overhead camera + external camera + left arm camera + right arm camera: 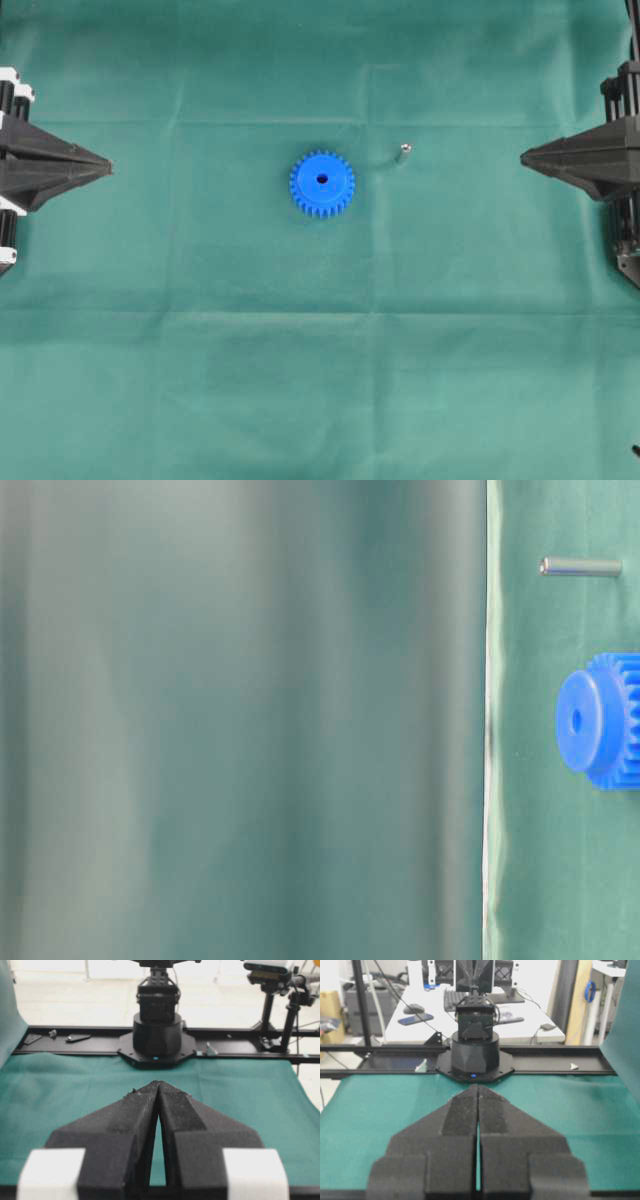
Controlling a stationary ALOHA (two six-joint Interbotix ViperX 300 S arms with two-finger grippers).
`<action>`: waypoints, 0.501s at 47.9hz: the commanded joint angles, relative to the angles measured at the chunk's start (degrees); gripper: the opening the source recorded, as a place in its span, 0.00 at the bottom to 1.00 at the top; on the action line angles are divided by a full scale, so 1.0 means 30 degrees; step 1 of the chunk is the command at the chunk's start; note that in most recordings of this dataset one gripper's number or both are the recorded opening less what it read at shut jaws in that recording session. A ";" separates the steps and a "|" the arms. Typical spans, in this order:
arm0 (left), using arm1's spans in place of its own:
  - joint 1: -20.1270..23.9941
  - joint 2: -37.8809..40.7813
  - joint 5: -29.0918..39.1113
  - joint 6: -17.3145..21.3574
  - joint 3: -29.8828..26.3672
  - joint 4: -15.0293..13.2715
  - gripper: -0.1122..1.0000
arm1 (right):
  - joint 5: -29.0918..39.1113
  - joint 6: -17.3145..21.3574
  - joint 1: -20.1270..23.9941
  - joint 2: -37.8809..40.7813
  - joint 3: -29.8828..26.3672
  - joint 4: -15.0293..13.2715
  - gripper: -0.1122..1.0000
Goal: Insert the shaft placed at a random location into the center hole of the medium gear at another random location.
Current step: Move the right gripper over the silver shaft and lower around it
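Green cloth (200, 380) covers the table, with bare room all round the medium gear (322, 184) at centre. The shaft (404, 153) lies near it at two o'clock. Left gripper (108, 166) at nine o'clock and right gripper (524, 156) at three both sit pinched together, well apart from both parts.

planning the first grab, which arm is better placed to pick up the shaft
Probably the right. The shaft lies right of the medium gear, nearer the right gripper than the left gripper. Both are shut and empty.
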 commanded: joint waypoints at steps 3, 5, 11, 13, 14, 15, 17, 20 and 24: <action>0.0000 0.0469 0.0322 -0.0352 -0.0498 0.0117 0.10 | 0.0176 -0.0029 -0.0498 0.0410 -0.0176 -0.0059 0.11; -0.0029 0.0527 0.0322 -0.0381 -0.0527 0.0117 0.10 | 0.0264 -0.0029 -0.0820 0.0674 -0.0146 -0.0029 0.11; 0.0000 0.0586 0.0352 -0.0410 -0.0498 0.0146 0.10 | 0.0205 -0.0029 -0.2168 0.1992 -0.0059 -0.0059 0.11; 0.0000 0.0586 0.0322 -0.0410 -0.0498 0.0176 0.10 | 0.0088 -0.0029 -0.2578 0.2607 -0.0029 -0.0059 0.11; 0.0000 0.0586 0.0352 -0.0410 -0.0498 0.0176 0.10 | -0.0029 -0.0029 -0.2725 0.2930 -0.0029 -0.0059 0.11; 0.0000 0.0557 0.0352 -0.0410 -0.0498 0.0176 0.10 | -0.0205 -0.0029 -0.2959 0.3457 -0.0029 -0.0059 0.11; 0.0029 0.0586 0.0352 -0.0410 -0.0498 0.0176 0.10 | -0.0469 -0.0029 -0.3281 0.4219 0.0000 -0.0059 0.11; 0.0088 0.0586 0.0352 -0.0381 -0.0469 0.0176 0.10 | -0.0850 -0.0029 -0.3604 0.5479 -0.0029 -0.0029 0.11; 0.0117 0.0586 0.0352 -0.0381 -0.0469 0.0176 0.10 | -0.1377 -0.0029 -0.3896 0.7441 -0.0264 0.0000 0.15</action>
